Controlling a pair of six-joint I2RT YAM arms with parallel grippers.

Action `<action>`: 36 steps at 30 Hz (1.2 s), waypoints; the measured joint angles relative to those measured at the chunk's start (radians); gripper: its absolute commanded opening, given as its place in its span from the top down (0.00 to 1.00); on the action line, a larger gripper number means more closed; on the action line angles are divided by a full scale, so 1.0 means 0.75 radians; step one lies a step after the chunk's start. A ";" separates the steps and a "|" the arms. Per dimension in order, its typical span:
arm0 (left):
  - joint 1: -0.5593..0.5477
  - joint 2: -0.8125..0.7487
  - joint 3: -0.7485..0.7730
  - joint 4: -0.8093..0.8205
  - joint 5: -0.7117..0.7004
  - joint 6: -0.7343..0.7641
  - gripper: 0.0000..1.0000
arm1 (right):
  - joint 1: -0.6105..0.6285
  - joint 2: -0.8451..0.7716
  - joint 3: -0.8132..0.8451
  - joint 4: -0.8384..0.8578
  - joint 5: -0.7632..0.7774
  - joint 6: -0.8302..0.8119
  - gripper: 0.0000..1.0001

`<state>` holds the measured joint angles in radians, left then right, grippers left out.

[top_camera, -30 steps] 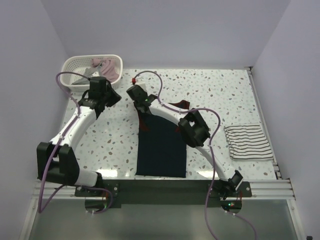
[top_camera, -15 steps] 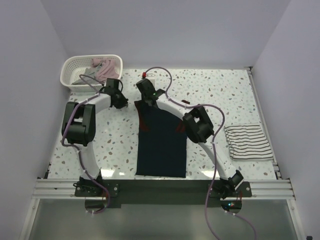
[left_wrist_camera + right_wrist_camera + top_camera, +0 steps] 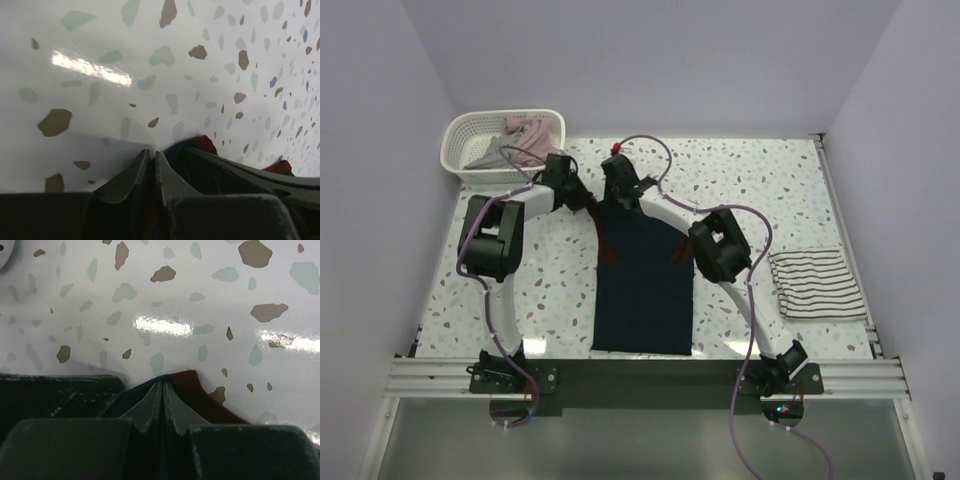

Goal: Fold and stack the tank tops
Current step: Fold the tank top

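A dark navy tank top [image 3: 645, 290] with red trim lies flat and lengthwise in the middle of the table. My left gripper [image 3: 582, 200] is at its far left corner and my right gripper [image 3: 622, 198] is at its far edge, close beside the left one. In the left wrist view the jaws [image 3: 152, 153] are pressed together with navy and red cloth [image 3: 200, 145] at their tips. My right gripper [image 3: 163, 385] is shut on the cloth where the navy meets the red trim [image 3: 192, 387]. A folded white striped tank top [image 3: 815, 283] lies at the right.
A white basket [image 3: 460, 140] stands at the far left corner with pinkish and grey cloth [image 3: 520, 132] in it. The table's right rail [image 3: 845, 240] runs close past the striped top. The right forearm and its cable arch over the far end of the navy top.
My left arm swung from the basket over to the navy top's far left corner. The right gripper stayed at its far edge. Both sets of jaws closed on the cloth.
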<state>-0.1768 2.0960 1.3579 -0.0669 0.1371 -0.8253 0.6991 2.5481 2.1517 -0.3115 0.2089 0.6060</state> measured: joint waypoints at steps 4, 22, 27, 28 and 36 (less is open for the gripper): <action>-0.039 0.000 -0.002 0.026 0.063 -0.008 0.87 | -0.029 0.000 -0.015 0.040 -0.063 0.044 0.94; -0.025 -0.114 0.001 0.026 0.070 -0.037 0.78 | -0.155 -0.003 -0.135 0.252 -0.381 0.270 0.93; 0.028 -0.239 -0.015 -0.060 -0.105 -0.034 0.83 | -0.163 -0.003 -0.144 0.273 -0.411 0.286 0.92; 0.040 -0.243 -0.015 -0.066 -0.127 -0.034 0.84 | -0.163 -0.003 -0.144 0.273 -0.412 0.289 0.92; 0.061 -0.143 -0.047 -0.122 -0.161 -0.036 1.00 | -0.166 -0.003 -0.144 0.272 -0.424 0.301 0.93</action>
<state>-0.1314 1.9888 1.3224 -0.1585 0.0162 -0.8520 0.5747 2.5458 2.0434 -0.1078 -0.1093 0.8318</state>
